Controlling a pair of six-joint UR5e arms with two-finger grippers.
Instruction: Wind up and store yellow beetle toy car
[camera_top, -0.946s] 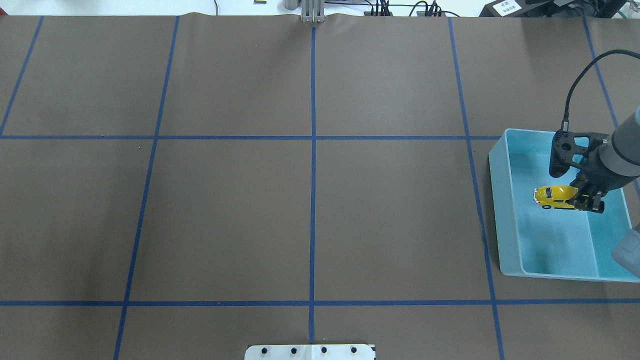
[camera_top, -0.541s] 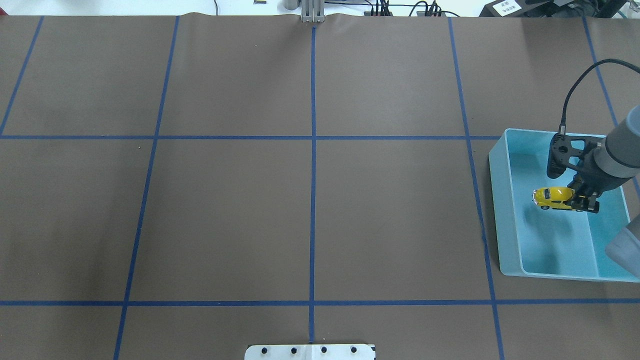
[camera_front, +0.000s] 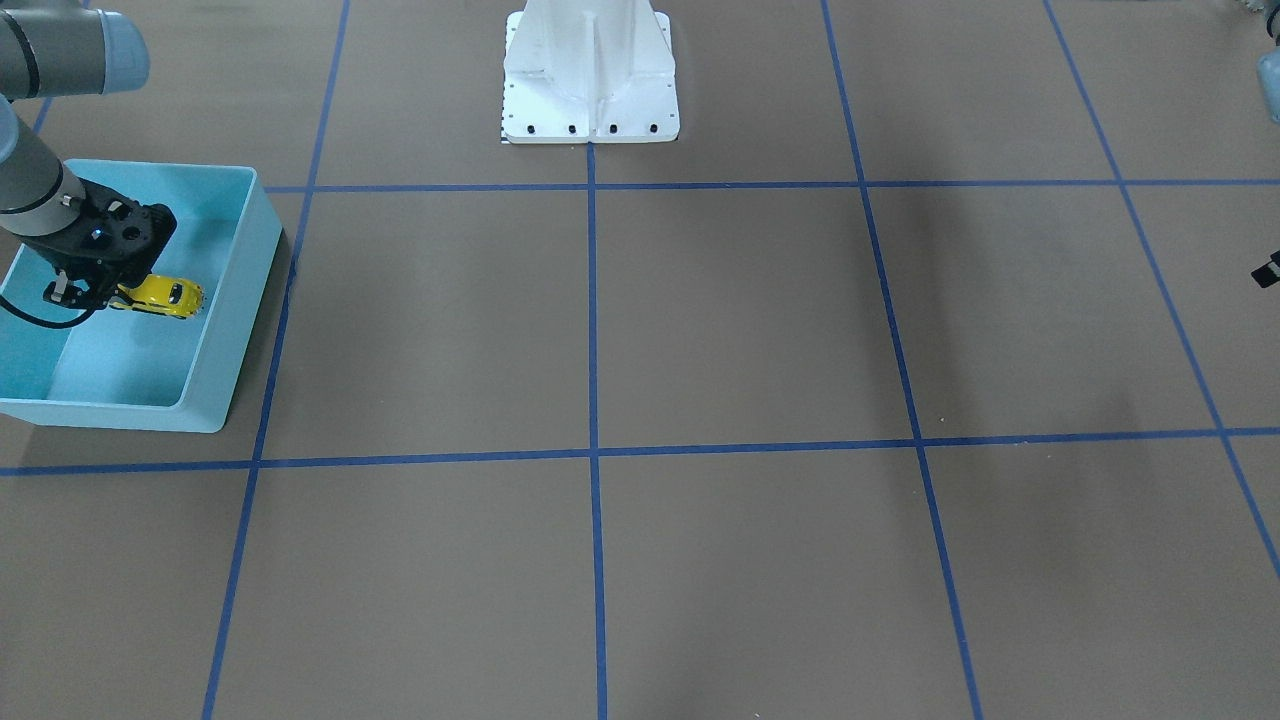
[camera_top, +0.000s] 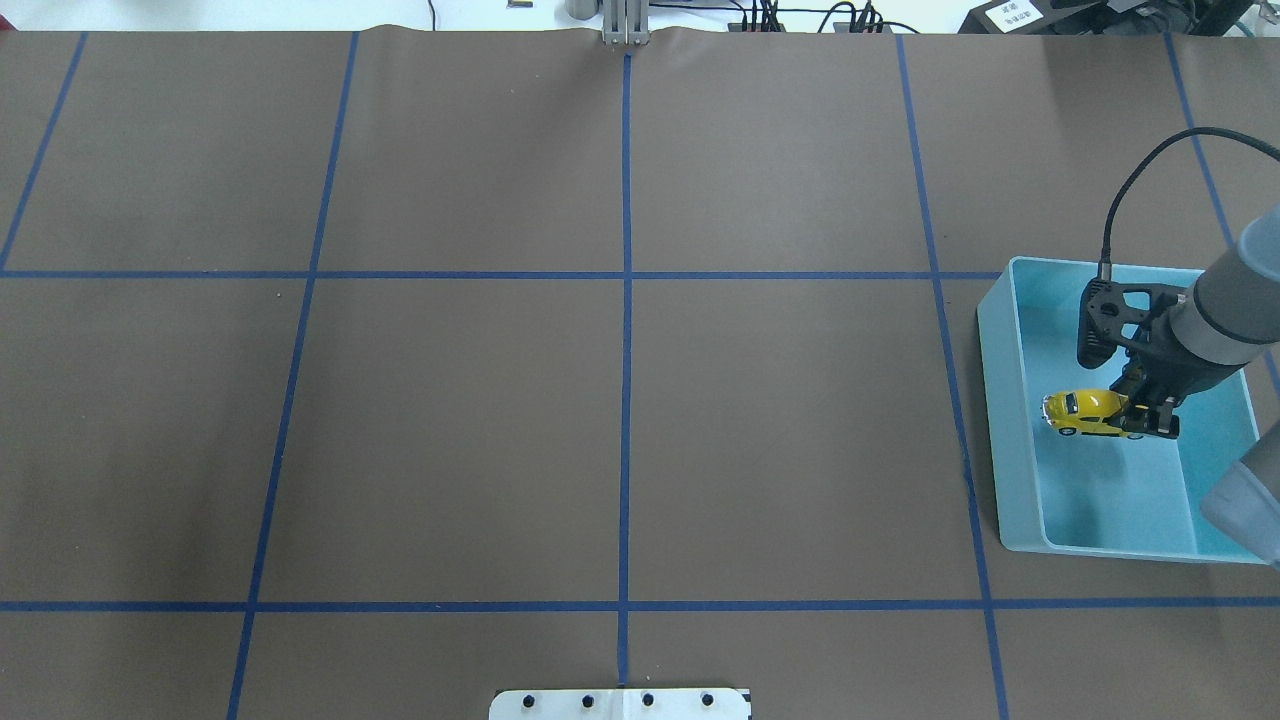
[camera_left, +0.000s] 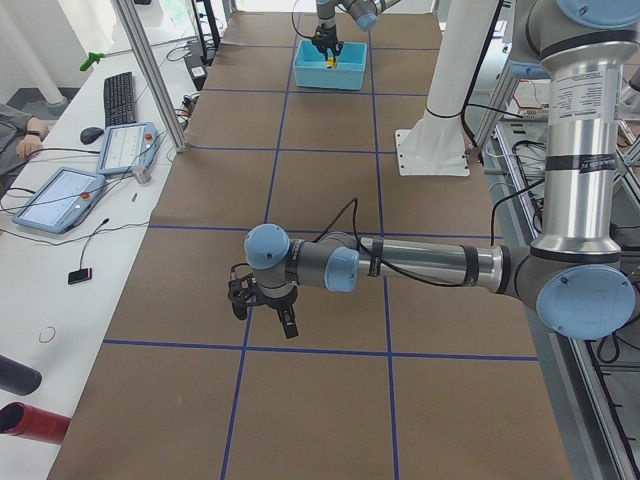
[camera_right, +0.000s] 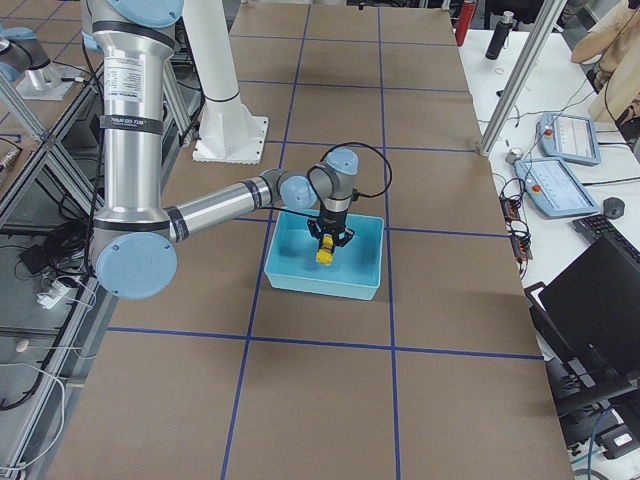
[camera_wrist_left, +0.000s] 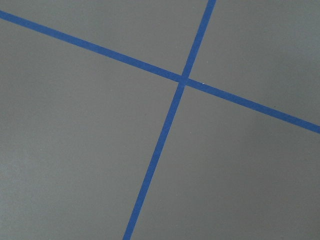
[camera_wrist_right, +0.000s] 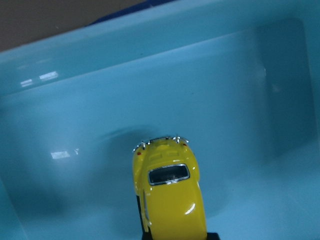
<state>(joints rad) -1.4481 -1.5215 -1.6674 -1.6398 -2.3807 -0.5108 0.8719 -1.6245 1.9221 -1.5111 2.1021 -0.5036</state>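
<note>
Now right tool (camera_top: 1148, 420) pinching yellow beetle toy car (camera_top: 1080, 410) within bin (camera_top: 1000, 420); left tool (camera_left: 263, 314): open, empty.

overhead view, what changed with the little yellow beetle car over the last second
The right gripper, still shut on the glossy yellow beetle toy car, carried it leftward and lower in the view, seemingly deeper into the light blue plastic bin. The bin has not moved.

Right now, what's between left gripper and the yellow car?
Past the left gripper, bare table paper with blue tape lines, then the bin wall, as exterior left shows. The right gripper holds the yellow beetle toy car inside the bin.
</note>
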